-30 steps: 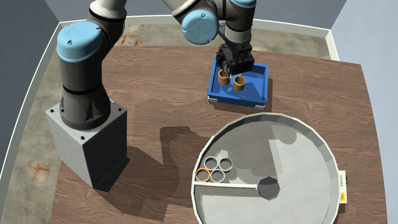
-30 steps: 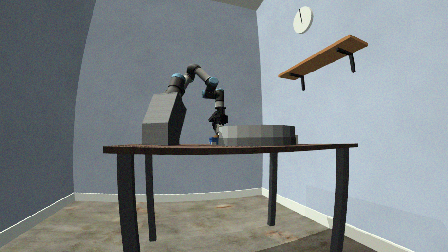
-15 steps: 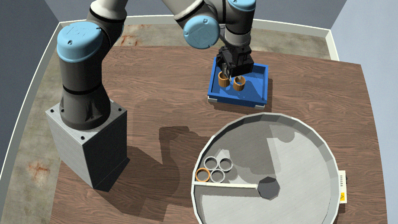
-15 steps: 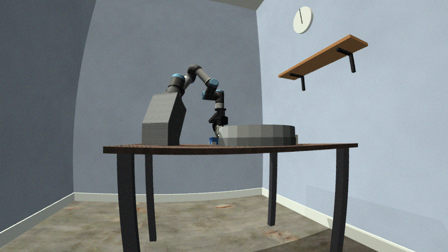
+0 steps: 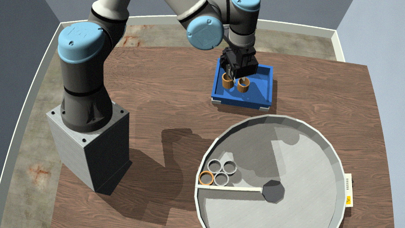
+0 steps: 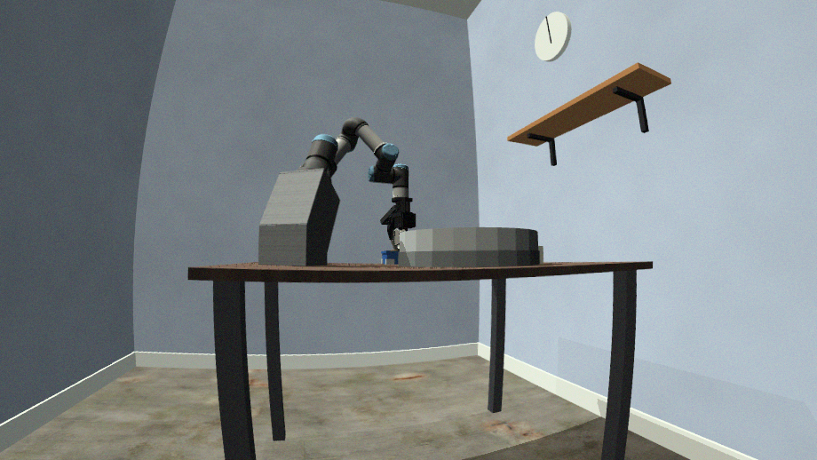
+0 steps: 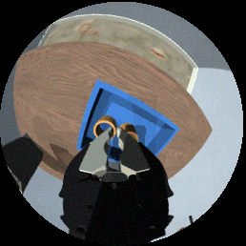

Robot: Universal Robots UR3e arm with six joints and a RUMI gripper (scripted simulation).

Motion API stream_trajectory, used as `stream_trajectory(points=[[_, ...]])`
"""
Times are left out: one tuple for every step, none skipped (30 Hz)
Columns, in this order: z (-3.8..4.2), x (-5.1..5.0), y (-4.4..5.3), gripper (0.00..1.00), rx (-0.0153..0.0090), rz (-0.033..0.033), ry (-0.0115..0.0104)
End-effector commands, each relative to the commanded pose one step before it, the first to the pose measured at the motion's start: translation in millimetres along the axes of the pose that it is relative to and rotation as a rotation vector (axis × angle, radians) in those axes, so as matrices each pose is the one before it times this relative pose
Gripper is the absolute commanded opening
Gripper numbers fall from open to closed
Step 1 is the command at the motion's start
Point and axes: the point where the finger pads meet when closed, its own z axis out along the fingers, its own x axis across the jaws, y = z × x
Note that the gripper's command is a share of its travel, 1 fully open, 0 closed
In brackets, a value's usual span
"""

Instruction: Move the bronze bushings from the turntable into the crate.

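Table (image 5: 170,70) (image 6: 420,275) (image 7: 52,81): brown woodgrain
Floor (image 5: 39,147) (image 6: 343,400) (image 7: 119,35): mottled, rust-stained
Walls (image 5: 382,42) (image 6: 303,68) (image 7: 215,95): blue-grey; clock (image 6: 557,35), shelf (image 6: 594,102)
Gripper (image 5: 235,81) (image 6: 396,246) (image 7: 114,127): apparently clamping one bronze bushing (image 5: 227,82) (image 7: 96,130) in crate (image 5: 241,102) (image 6: 390,253) (image 7: 88,114)
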Motion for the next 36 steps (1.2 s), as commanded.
stream_trajectory(points=[[-0.541, 0.85, 0.089, 0.0, -0.00059, -0.0007, 0.0022], [0.0, 0.0, 0.0, 0.0, 0.0, 0.0, 0.0], [0.0, 0.0, 0.0, 0.0, 0.0, 0.0, 0.0], [0.0, 0.0, 0.0, 0.0, 0.0, 0.0, 0.0], [0.0, 0.0, 0.0, 0.0, 0.0, 0.0, 0.0], [0.0, 0.0, 0.0, 0.0, 0.0, 0.0, 0.0], [0.0, 0.0, 0.0, 0.0, 0.0, 0.0, 0.0], [0.0, 0.0, 0.0, 0.0, 0.0, 0.0, 0.0], [0.0, 0.0, 0.0, 0.0, 0.0, 0.0, 0.0], [0.0, 0.0, 0.0, 0.0, 0.0, 0.0, 0.0], [0.0, 0.0, 0.0, 0.0, 0.0, 0.0, 0.0], [0.0, 0.0, 0.0, 0.0, 0.0, 0.0, 0.0], [0.0, 0.0, 0.0, 0.0, 0.0, 0.0, 0.0], [0.0, 0.0, 0.0, 0.0, 0.0, 0.0, 0.0], [0.0, 0.0, 0.0, 0.0, 0.0, 0.0, 0.0], [0.0, 0.0, 0.0, 0.0, 0.0, 0.0, 0.0], [0.0, 0.0, 0.0, 0.0, 0.0, 0.0, 0.0], [0.0, 0.0, 0.0, 0.0, 0.0, 0.0, 0.0], [0.002, 0.0, 0.0, 0.0, 0.0, 0.0, 0.0], [0.013, 0.0, 0.0, 0.0, 0.0, 0.0, 0.0], [0.032, 0.0, 0.0, 0.0, 0.0, 0.0, 0.0], [0.059, 0.0, 0.0, 0.0, 0.0, 0.0, 0.0], [0.09, 0.0, 0.0, 0.0, 0.0, 0.0, 0.0], [0.124, 0.0, 0.0, 0.0, 0.0, 0.0, 0.0], [0.16, 0.0, 0.0, 0.0, 0.0, 0.0, 0.0], [0.196, 0.0, 0.0, 0.0, 0.0, 0.0, 0.0], [0.231, 0.0, 0.0, 0.0, 0.0, 0.0, 0.0], [0.264, 0.0, -0.001, 0.0, 0.0, 0.0, 0.0], [0.0, 0.0, 0.0, 0.0, 0.0, 0.0, 0.0], [0.0, 0.0, 0.0, 0.0, 0.0, 0.0, 0.0], [0.293, 0.0, -0.001, 0.0, 0.0, 0.0, 0.0], [0.318, 0.0, -0.001, 0.0, 0.0, 0.0, 0.0], [0.339, 0.0, -0.001, 0.0, 0.0, 0.0, 0.0], [0.354, 0.0, -0.002, 0.0, 0.0, 0.0, 0.0], [0.363, 0.0, -0.002, 0.0, 0.0, 0.0, 0.0], [0.364, 0.0, -0.001, 0.0, 0.0, 0.0, 0.0]])
